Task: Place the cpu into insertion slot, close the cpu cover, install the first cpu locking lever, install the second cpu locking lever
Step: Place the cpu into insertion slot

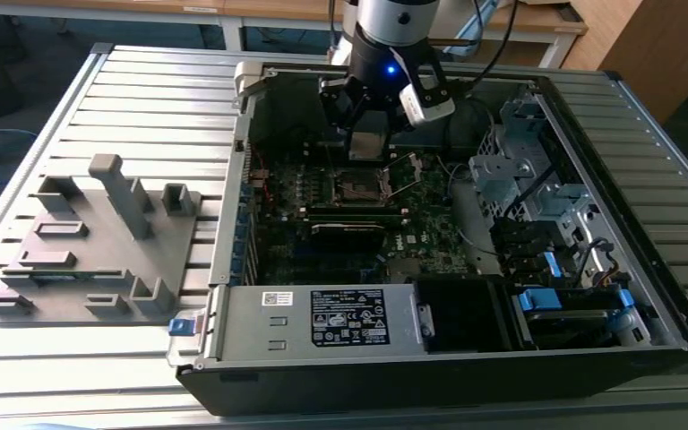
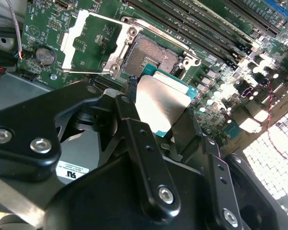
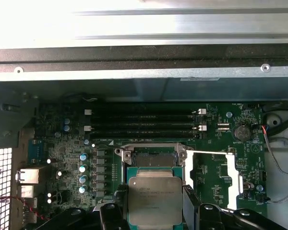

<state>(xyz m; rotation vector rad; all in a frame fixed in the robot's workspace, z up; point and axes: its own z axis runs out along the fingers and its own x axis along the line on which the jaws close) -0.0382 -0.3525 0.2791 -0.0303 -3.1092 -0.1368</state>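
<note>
Gripper [image 2: 158, 122]: fingers clamped on opposite edges of the cpu [image 2: 161, 100], which hangs clear of the circuit board [image 2: 48, 19]. Insertion slot [image 2: 153, 55]: uncovered, unfilled, near the held chip. Cpu cover [image 2: 119, 48]: swung open, lying beside the slot.

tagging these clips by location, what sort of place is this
Probably a robotics lab or workshop bench: an opened computer case lies on a slatted metal table, a grey parts fixture beside it, wooden desks beyond. The gripper holds the cpu near the insertion slot.
</note>
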